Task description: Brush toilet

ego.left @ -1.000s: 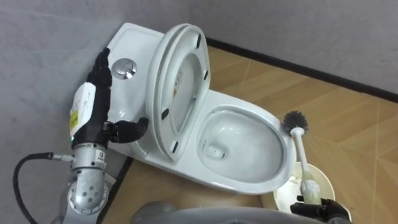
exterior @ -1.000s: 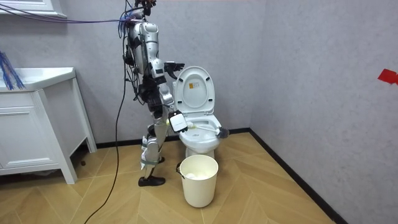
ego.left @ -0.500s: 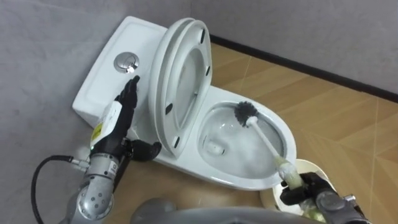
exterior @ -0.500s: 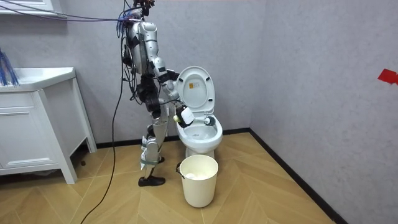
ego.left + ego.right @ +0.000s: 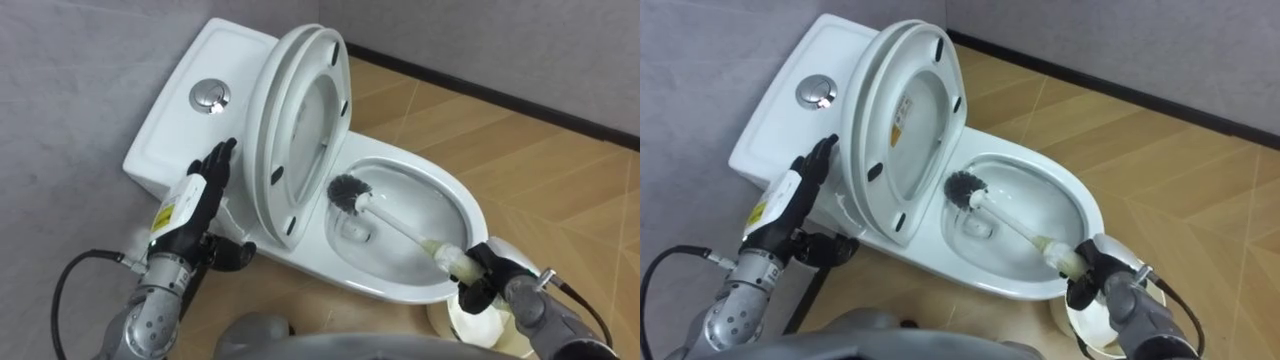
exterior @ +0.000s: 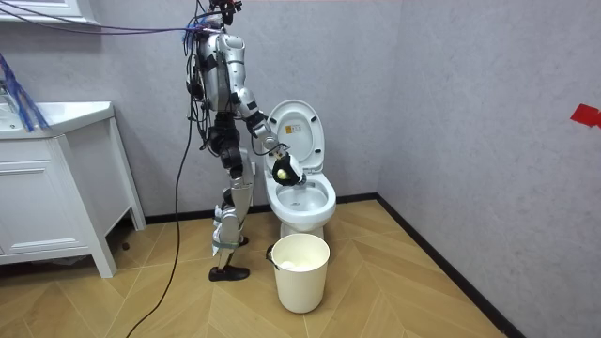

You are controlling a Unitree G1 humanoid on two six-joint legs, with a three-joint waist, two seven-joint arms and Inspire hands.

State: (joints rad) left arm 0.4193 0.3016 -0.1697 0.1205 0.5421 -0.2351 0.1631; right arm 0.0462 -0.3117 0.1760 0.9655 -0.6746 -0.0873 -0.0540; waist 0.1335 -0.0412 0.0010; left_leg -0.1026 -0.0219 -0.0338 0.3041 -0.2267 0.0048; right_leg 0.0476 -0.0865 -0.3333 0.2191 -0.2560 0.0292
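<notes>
Left eye view shows, nearest the robot at the lower right, the right hand (image 5: 482, 283) with its fingers curled round the pale grip of the toilet brush (image 5: 398, 226). This hand sits at the near right edge of the toilet bowl (image 5: 456, 205), above a cream waste bin (image 5: 468, 326) standing just beside the toilet. At the lower left, the left hand (image 5: 195, 198) is held up with straight, relaxed fingers and holds nothing. It is just beside the outer face of the raised seat and lid (image 5: 300, 110); whether it touches them cannot be told.

From the right hand, the brush's long axis runs up and to the left across the bowl. Its dark bristle head (image 5: 347, 193) is down inside, toward the back of the bowl near the hinge side and close to the outlet. So the working end lies ahead and to the left of the holding hand, and the right arm alone is placed to drive it. Scrubbing looks under way, with most of the bowl wall probably not yet covered. The next strokes would likely sweep the head along that diagonal or round the inner wall.

Farther off are the white cistern (image 5: 180, 135) with its round flush button (image 5: 210, 95), then the grey wall (image 5: 70, 60) and the wooden floor (image 5: 560, 170).
</notes>
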